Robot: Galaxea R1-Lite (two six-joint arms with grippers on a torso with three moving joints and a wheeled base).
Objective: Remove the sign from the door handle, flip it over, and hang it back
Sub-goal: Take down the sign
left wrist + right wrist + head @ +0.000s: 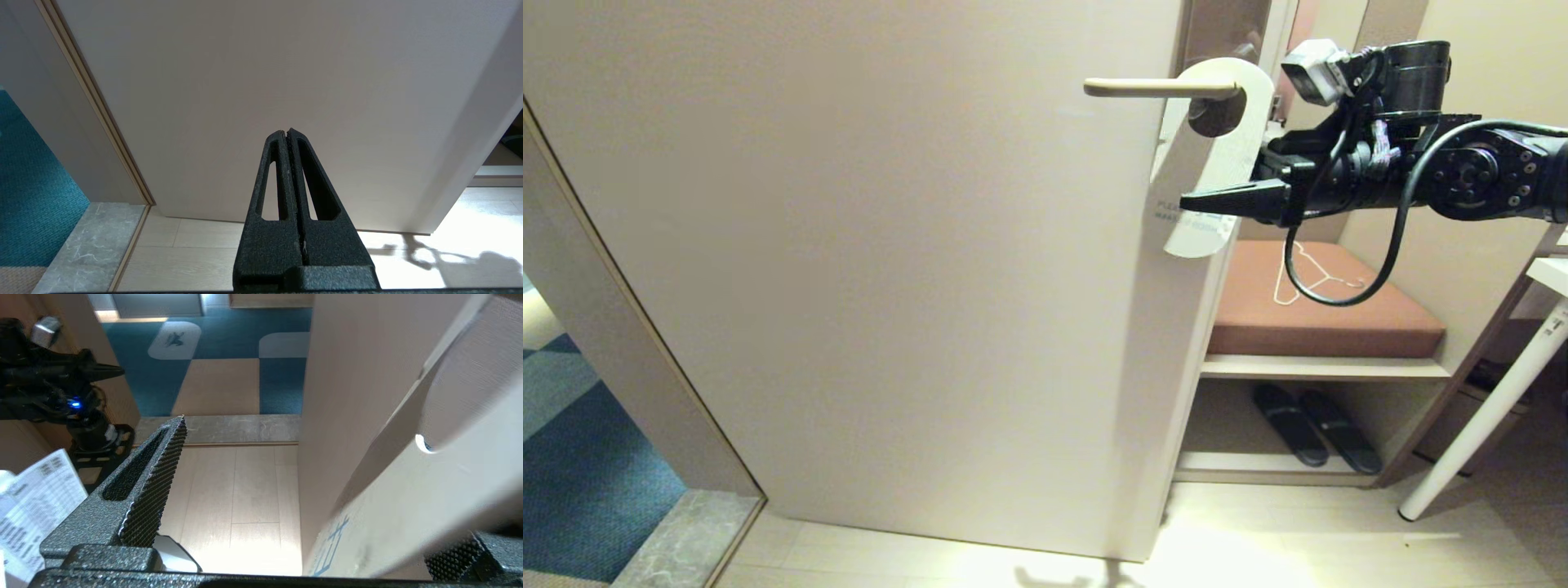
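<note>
sign [1227,175]: white face out, hangs on door handle [1152,86] | right gripper [1217,200]: jaws wide, straddling sign's lower part | left gripper [287,132]: closed, parked facing door [890,269]

The right arm [1462,175] is matte black, built of round joint housings ringed with small screws. A thick black cable [1347,278] droops in a loop behind the fingers. A small silver-grey camera box [1313,71] sits on a bracket above the wrist, next to a black cylinder. The right fingers [151,473] are black tapered wedges with long slots and finely ribbed inner pads. The left fingers [282,179] match them: black, grainy, slotted, narrowing to points.
</note>
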